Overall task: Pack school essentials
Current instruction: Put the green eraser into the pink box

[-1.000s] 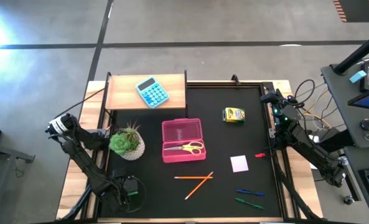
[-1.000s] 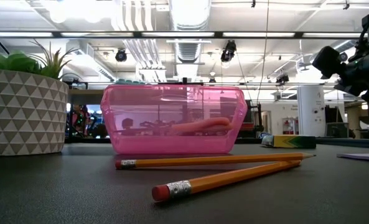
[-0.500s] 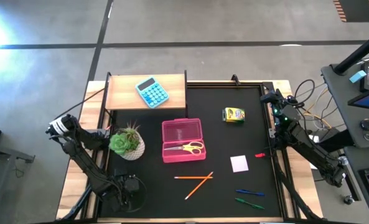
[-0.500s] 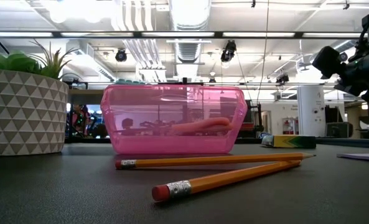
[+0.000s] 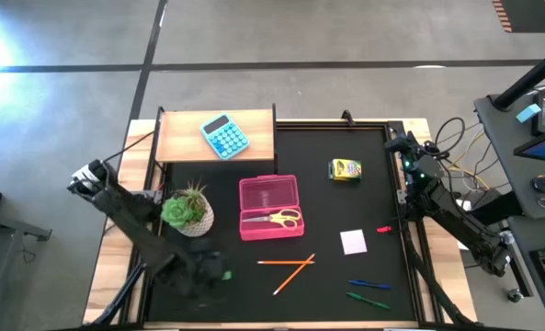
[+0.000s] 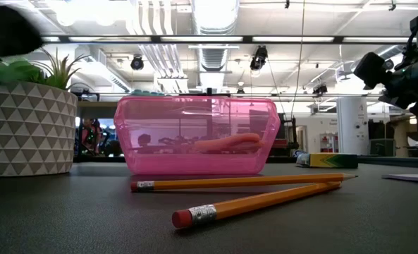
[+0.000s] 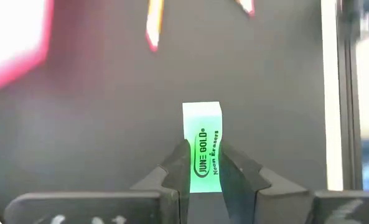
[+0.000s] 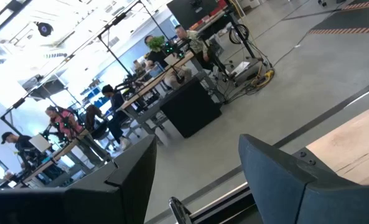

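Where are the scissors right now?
In the high view, the scissors lie inside the open pink case at mid-table, right of the plant and above the two pencils.

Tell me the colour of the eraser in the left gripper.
Neon green eraser with dark lettering, clearest in the left wrist view.

Left gripper [image 5: 208, 274] holding the neon green eraser.
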You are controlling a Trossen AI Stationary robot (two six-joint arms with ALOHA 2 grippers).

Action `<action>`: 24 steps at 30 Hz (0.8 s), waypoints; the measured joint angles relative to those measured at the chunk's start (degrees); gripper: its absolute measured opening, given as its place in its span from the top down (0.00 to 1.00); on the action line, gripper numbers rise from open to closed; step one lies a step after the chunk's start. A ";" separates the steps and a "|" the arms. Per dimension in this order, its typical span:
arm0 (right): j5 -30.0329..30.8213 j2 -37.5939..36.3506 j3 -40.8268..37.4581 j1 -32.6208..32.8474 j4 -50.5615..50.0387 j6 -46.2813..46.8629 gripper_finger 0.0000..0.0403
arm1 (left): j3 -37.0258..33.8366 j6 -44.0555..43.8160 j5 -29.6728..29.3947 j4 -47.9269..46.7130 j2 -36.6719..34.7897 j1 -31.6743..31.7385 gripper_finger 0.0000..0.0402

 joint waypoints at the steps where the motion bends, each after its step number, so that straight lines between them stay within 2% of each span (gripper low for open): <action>1: 0.02 0.00 0.00 0.00 0.00 -0.02 0.46 | 0.99 2.62 -0.43 0.07 -0.24 1.96 0.88; 9: 0.00 0.00 0.00 0.00 0.00 -0.02 0.46 | 10.22 22.88 -1.39 0.24 -0.58 19.07 0.88; 14: 0.00 0.00 0.00 0.00 0.00 -0.02 0.46 | 13.37 31.59 -1.38 1.63 -0.62 29.02 0.88; 20: 0.00 0.00 0.00 0.00 0.00 -0.02 0.46 | 10.13 33.17 8.18 2.95 0.84 36.45 0.88; 24: 0.00 0.00 0.00 0.02 0.02 0.00 0.46 | 7.08 33.12 10.15 4.09 2.81 38.21 0.88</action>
